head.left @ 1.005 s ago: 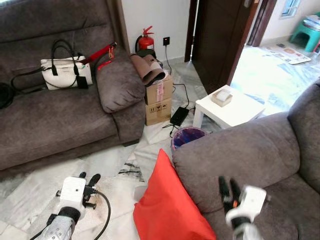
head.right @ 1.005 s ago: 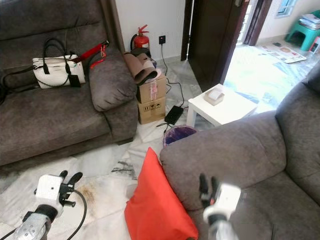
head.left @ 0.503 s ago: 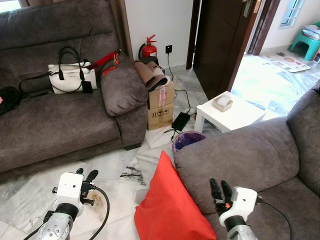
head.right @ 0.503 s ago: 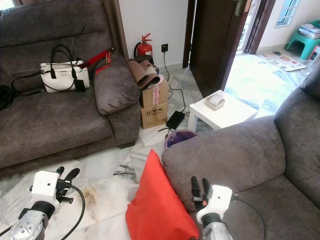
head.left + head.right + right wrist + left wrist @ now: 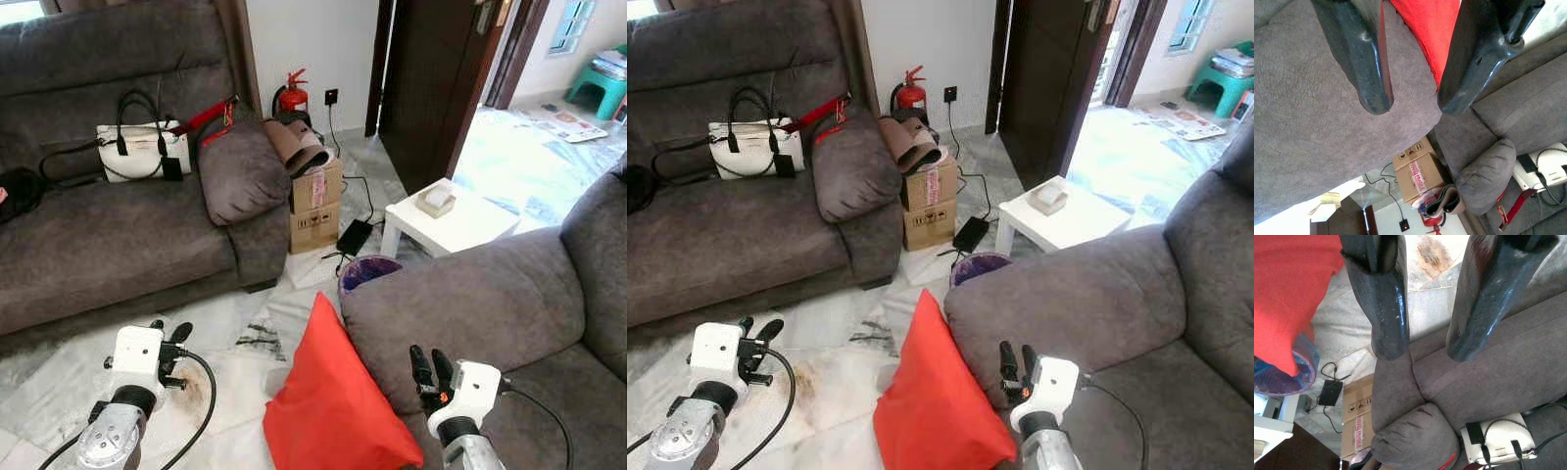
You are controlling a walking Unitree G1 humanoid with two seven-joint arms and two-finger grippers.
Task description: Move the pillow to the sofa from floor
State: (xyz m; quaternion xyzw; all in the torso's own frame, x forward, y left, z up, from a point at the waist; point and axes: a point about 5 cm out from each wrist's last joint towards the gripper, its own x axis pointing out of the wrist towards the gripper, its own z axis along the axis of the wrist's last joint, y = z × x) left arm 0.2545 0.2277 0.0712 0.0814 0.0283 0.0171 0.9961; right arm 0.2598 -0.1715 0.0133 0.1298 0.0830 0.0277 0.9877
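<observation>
A red pillow (image 5: 333, 401) stands on the marble floor, leaning against the arm of the near grey sofa (image 5: 460, 304). My right gripper (image 5: 427, 357) hovers over that sofa arm just right of the pillow's upper edge, open with nothing between its fingers. In the right wrist view the fingers (image 5: 1369, 73) frame the sofa fabric and a strip of the pillow (image 5: 1425, 34). My left gripper (image 5: 168, 331) hangs open over the floor, well left of the pillow. The left wrist view looks past its fingers (image 5: 1388, 308) at the pillow (image 5: 1288, 293) and the far sofa.
A second grey sofa (image 5: 108, 235) with a white handbag (image 5: 142, 147) stands at the back left. Beside it are a cardboard box (image 5: 315, 201) and a fire extinguisher (image 5: 291, 96). A purple bin (image 5: 367, 269) and a small white table (image 5: 451, 220) sit behind the near sofa's arm.
The head camera has shifted, so the whole scene slid a little. Both grippers stay open in about the same places, and the pillow has not moved.
</observation>
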